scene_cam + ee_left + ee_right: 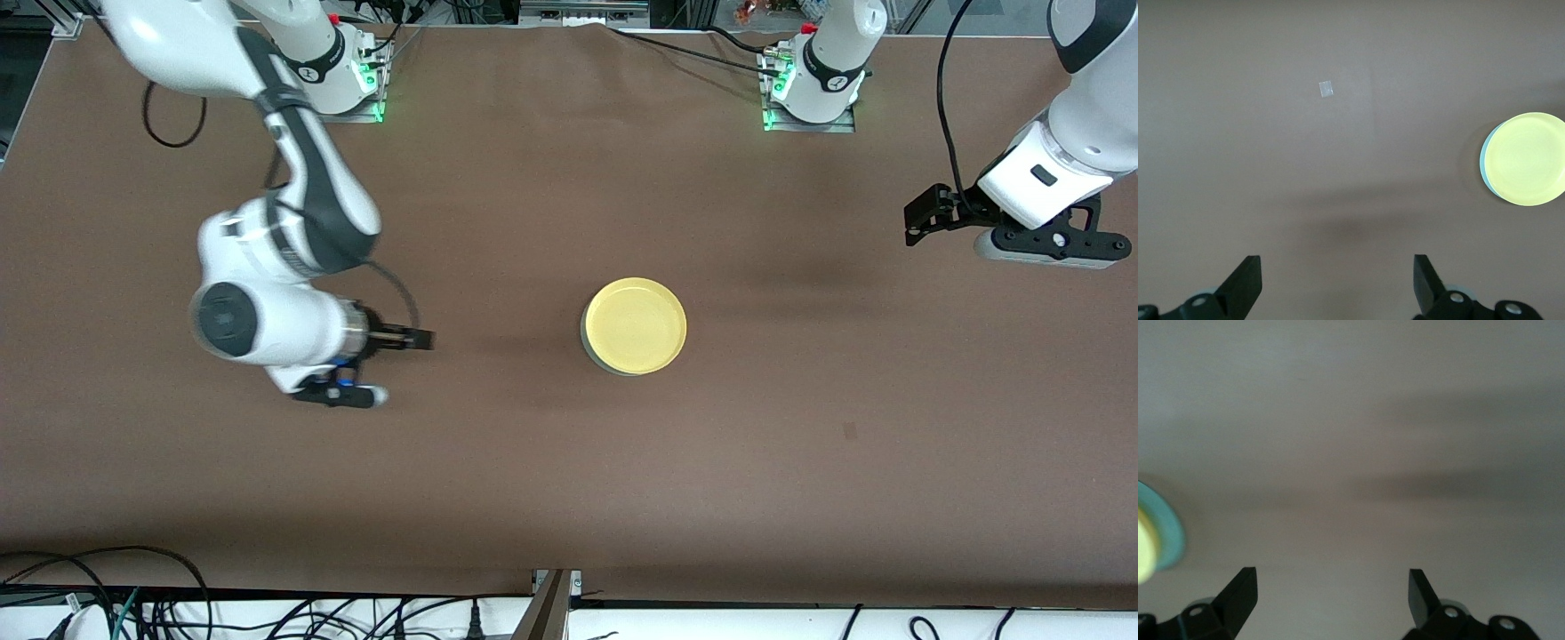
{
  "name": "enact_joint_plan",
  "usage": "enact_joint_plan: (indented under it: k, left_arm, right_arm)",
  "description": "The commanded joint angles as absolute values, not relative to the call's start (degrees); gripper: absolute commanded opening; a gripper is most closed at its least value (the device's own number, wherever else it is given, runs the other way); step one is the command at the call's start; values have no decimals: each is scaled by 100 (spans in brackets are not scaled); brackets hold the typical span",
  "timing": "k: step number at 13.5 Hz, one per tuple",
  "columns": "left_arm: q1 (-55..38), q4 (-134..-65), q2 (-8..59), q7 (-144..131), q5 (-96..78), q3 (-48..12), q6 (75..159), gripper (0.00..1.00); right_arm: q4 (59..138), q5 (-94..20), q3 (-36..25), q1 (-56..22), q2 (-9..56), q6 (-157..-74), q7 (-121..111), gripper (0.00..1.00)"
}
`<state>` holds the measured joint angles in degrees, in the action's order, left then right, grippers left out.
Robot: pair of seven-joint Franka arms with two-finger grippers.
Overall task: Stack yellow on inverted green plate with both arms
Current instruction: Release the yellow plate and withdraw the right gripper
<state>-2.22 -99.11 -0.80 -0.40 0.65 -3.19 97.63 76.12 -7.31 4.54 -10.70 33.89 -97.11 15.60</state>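
The yellow plate (634,325) lies rim up on the inverted pale green plate, of which only a thin edge (586,341) shows, near the table's middle. My right gripper (425,339) is open and empty, well up over bare table toward the right arm's end, apart from the stack. My left gripper (917,220) is open and empty, up over the table toward the left arm's end. The left wrist view shows its gripper (1336,263) open, with the yellow plate (1528,158) and green edge (1485,167) well off. The right wrist view shows its gripper (1331,577) open, with the green plate (1168,533) at the frame's edge.
The brown table (569,498) carries a small square mark (849,432), pale in the left wrist view (1326,89). The arm bases (351,80) (813,89) stand farthest from the front camera. Cables (133,587) lie along the nearest edge.
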Motion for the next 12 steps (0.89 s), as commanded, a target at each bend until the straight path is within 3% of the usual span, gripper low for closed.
enact_joint_plan:
  k: [1, 4, 9, 12]
  left_arm:
    - [-193, -9729, -18, 79, 220, -352, 9607, 100]
    - [-193, -9729, -17, 79, 229, -352, 9615, 100]
    - [-193, -9729, -9, 88, 229, -352, 9615, 100]
    - [-193, -9729, -9, 79, 229, -352, 9633, 100]
  right_arm:
    - [7682, -563, 116, -818, 3016, -9081, 732, 100]
    - [7673, -440, -569, -817, 2682, -8789, 328, 100]
    - [7848, -247, -598, -668, 1453, -8113, 114, 100]
    - [7910, 167, -589, -510, 766, -8174, 79, 100]
